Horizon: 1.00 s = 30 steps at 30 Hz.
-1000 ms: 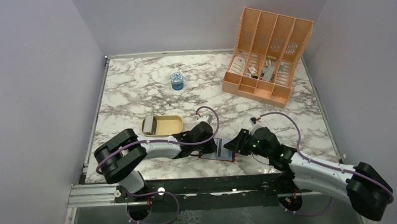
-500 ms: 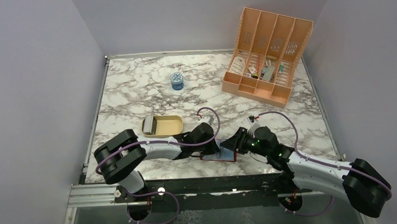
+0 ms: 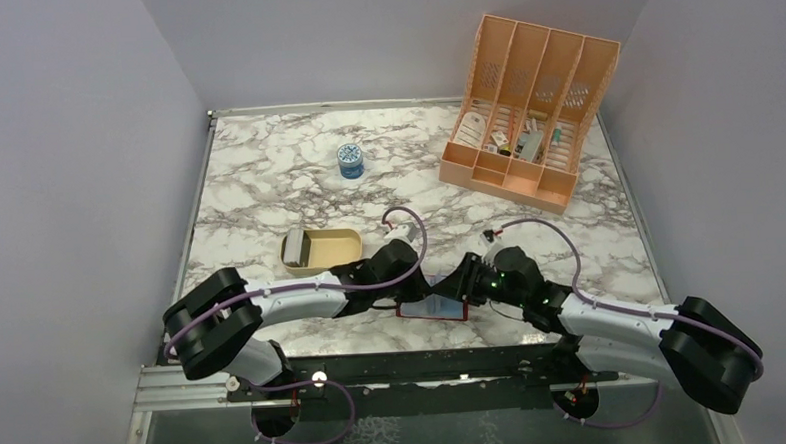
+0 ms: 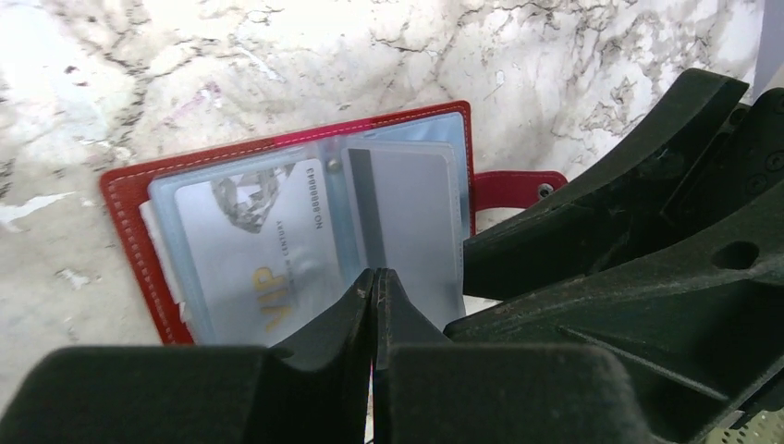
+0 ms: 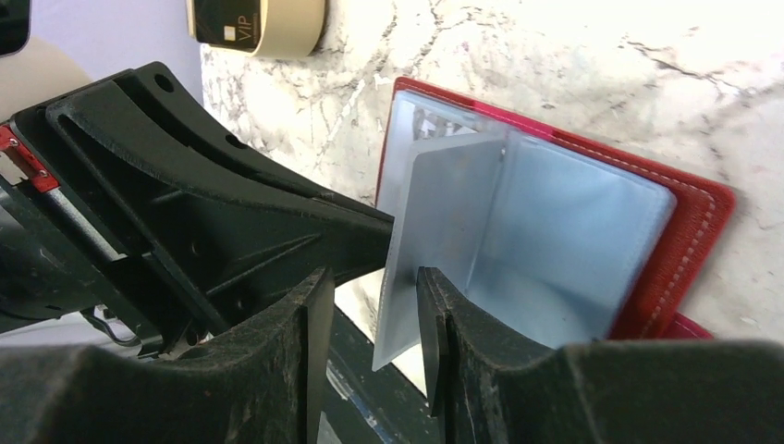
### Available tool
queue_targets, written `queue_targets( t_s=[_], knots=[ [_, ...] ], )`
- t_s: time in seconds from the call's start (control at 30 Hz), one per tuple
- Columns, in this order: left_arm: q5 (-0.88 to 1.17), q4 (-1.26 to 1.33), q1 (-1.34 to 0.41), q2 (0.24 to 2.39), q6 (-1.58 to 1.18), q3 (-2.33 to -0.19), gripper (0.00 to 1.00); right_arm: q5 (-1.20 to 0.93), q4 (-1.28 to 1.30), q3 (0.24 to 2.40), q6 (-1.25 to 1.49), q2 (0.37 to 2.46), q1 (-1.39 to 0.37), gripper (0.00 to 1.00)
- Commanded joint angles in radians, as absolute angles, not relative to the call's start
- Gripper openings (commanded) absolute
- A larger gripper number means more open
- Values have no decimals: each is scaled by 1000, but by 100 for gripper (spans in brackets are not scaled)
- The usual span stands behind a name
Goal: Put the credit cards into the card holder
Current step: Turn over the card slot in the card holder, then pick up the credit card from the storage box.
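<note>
The dark red card holder (image 3: 431, 309) lies open on the marble near the front edge, between both grippers. In the left wrist view its red cover (image 4: 125, 190) frames pale blue pockets holding a silver VIP card (image 4: 259, 245) and a grey card with a dark stripe (image 4: 411, 222). My left gripper (image 4: 374, 280) is shut, its tips over the pockets (image 3: 419, 285). My right gripper (image 5: 373, 277) is open; one pale blue pocket leaf (image 5: 444, 231) stands up between its fingers, against the right one. More cards (image 3: 295, 246) lie in the tan tray, one black (image 5: 226, 23).
The tan tray (image 3: 338, 250) sits just left of the grippers. A peach slotted organizer (image 3: 529, 106) stands at the back right, and a small blue round container (image 3: 350, 161) at the back middle. The table's front edge and black rail run just in front of the card holder.
Both grippers have stayed over the card holder, the right one moving left. The upright pocket leaf now stands between the right fingers and the holder lies more spread out.
</note>
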<state>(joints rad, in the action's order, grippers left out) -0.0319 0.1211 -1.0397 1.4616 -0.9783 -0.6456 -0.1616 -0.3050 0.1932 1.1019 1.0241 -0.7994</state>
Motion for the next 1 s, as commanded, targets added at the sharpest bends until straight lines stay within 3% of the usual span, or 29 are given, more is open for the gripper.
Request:
queue_targets(
  t_s=[0.0, 0.43, 0.97],
  knots=[
    [-122, -2, -1013, 1387, -957, -659, 8, -228, -366, 254, 1065, 1070, -805, 40],
    [-207, -350, -735, 1103, -746, -746, 31, -410, -324, 435, 977, 1326, -805, 42],
    [-422, -642, -464, 1152, -424, -932, 49, -227, 38, 495, 831, 1077, -805, 41]
  ],
)
